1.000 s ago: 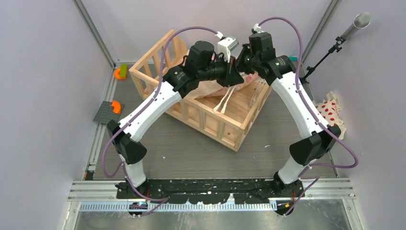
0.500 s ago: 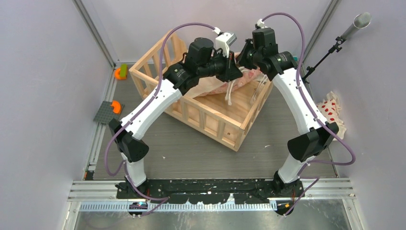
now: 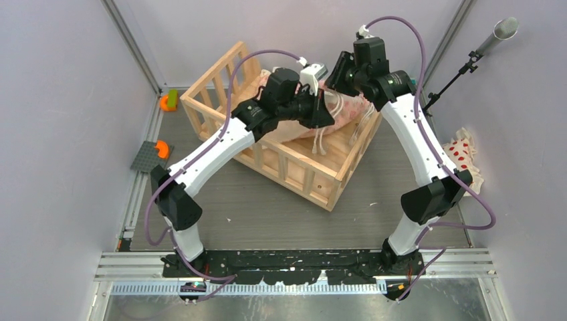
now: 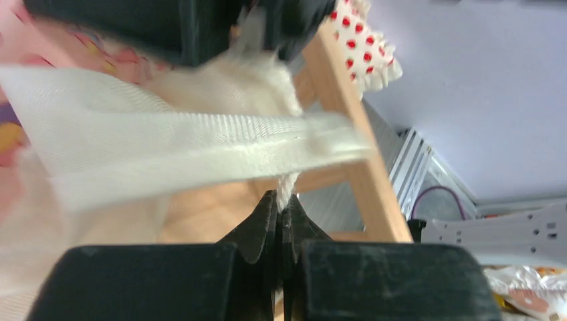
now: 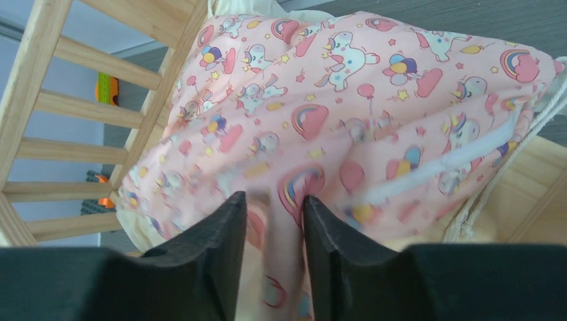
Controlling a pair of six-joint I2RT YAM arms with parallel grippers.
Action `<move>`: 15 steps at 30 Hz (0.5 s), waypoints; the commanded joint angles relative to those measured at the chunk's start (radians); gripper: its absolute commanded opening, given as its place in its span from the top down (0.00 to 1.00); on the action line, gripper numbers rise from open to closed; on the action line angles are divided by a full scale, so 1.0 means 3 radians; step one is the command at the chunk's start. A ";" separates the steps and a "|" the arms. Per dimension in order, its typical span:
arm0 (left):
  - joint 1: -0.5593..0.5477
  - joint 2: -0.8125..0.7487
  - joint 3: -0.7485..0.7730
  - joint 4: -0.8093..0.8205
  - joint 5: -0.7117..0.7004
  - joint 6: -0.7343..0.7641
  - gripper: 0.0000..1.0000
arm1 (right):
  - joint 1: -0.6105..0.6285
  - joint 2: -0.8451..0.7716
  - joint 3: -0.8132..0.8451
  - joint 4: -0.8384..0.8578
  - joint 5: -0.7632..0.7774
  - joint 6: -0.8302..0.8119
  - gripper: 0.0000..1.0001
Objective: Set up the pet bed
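The pet bed (image 3: 294, 167), a light wooden slatted frame, stands askew mid-table. A pink cartoon-print cushion (image 3: 344, 110) lies inside against its far right corner, with cream ties (image 3: 321, 137) hanging onto the plank base. My left gripper (image 3: 326, 110) is over the bed's middle. In the left wrist view it (image 4: 281, 195) is shut on a thin cream tie (image 4: 289, 184) beside a bed post (image 4: 348, 120). My right gripper (image 3: 334, 79) hovers at the far rail. Seen from its wrist, it (image 5: 274, 198) is open just above the cushion (image 5: 348, 87), with slats (image 5: 80, 107) to the left.
A white pillow with red dots (image 3: 461, 152) lies at the right wall and also shows in the left wrist view (image 4: 364, 40). Orange and green pieces (image 3: 168, 100) and a grey plate with an orange piece (image 3: 155, 152) sit by the left wall. A metal pole (image 3: 496, 33) leans at the back right.
My left gripper came down a little over the bed. My right gripper went from shut to open and let go of the cushion. The left stayed shut on the tie.
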 commanded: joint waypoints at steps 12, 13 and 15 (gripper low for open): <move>-0.0100 -0.0392 -0.0602 0.0433 0.0260 -0.0292 1.00 | -0.0020 -0.0798 -0.0053 -0.0221 -0.0149 -0.0214 0.30; -0.0123 -0.0375 -0.0603 0.0433 0.0275 -0.0301 1.00 | -0.0024 -0.0899 -0.0127 -0.0220 -0.0147 -0.0221 0.30; -0.0169 -0.0355 -0.0611 0.0408 0.0315 -0.0310 1.00 | -0.0024 -0.1133 -0.0346 -0.0212 0.0025 -0.0216 0.30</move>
